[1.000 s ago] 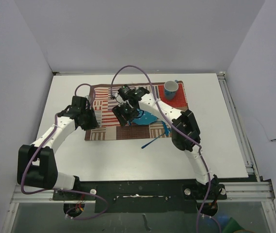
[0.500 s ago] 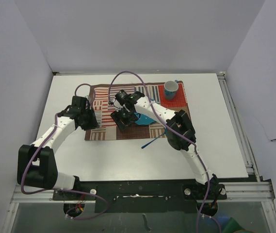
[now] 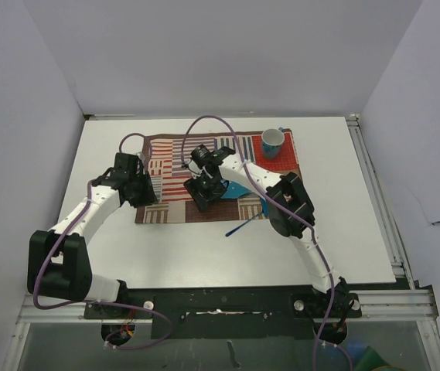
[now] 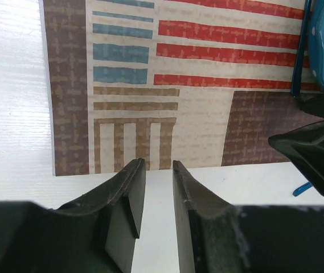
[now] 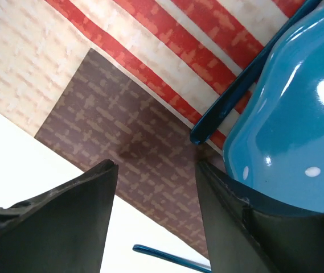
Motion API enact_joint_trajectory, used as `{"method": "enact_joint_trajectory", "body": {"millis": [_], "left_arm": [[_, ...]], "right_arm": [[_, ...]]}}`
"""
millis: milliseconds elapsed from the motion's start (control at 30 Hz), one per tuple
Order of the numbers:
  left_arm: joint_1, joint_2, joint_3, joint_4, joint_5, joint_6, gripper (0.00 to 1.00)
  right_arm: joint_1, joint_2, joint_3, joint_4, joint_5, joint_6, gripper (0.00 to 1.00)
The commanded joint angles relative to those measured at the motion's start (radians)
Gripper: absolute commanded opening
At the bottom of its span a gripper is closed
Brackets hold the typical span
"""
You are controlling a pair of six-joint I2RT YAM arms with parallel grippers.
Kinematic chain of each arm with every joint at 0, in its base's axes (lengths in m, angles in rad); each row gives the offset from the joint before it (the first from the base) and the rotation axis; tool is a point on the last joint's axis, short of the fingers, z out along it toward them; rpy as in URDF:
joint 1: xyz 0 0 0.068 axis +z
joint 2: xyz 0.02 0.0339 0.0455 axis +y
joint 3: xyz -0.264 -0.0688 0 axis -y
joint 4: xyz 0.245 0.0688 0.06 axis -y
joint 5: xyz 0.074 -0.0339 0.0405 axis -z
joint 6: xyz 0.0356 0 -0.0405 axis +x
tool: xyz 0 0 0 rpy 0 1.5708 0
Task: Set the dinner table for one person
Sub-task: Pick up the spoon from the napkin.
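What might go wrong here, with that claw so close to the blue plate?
The open right claw hangs just beside the blue plate and the thin blue utensil alongside it; closing might nudge the plate or grab the wrong one. The left claw hovers nearby at the edge of the mat, so the arms might bump.

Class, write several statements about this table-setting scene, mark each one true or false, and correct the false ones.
1. The blue, white-dotted cup stands on the striped patchwork cloth mat. True.
2. The right end effector is shut on the glossy blue plate. False: its jaws are open and empty, beside the plate.
3. A thin blue utensil lies mostly on the white tabletop, at the mat's near edge. True.
4. The left end effector grips a fork. False: its jaws stand slightly apart, with nothing between them.
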Motion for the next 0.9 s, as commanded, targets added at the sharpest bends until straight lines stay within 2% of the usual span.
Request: {"method": "enact_joint_trajectory", "body": {"millis": [0, 500, 867], "left_arm": [[0.007, -0.014, 0.003, 0.039, 0.007, 0.015, 0.26], [0.007, -0.013, 0.003, 0.043, 0.012, 0.014, 0.26], [0.007, -0.017, 0.002, 0.043, 0.016, 0.014, 0.26]], "right_arm": [[-0.033, -0.036, -0.003, 0.024, 0.006, -0.01, 0.59], [-0.047, 0.085, 0.193, -0.007, -0.038, -0.024, 0.59], [-0.047, 0.115, 0.198, 0.008, -0.111, -0.044, 0.58]]}}
